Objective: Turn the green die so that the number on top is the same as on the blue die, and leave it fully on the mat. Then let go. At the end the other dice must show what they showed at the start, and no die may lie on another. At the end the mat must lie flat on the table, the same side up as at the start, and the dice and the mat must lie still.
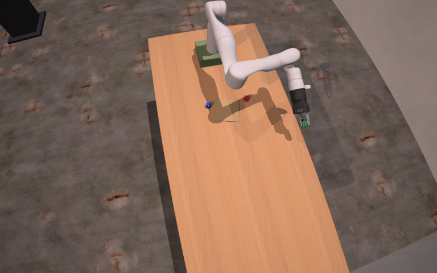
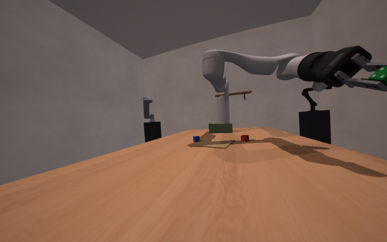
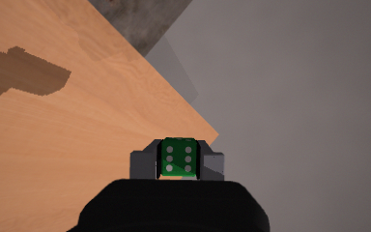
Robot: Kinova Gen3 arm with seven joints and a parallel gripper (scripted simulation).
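Green die (image 1: pixel 304 123) (image 2: pixel 380 74) (image 3: pixel 179 157) pinched in my gripper (image 1: pixel 304 122) (image 2: pixel 379 74) (image 3: pixel 179 153), lower middle of the wrist view; six pale pips in two columns face that camera, the lower part brighter green.
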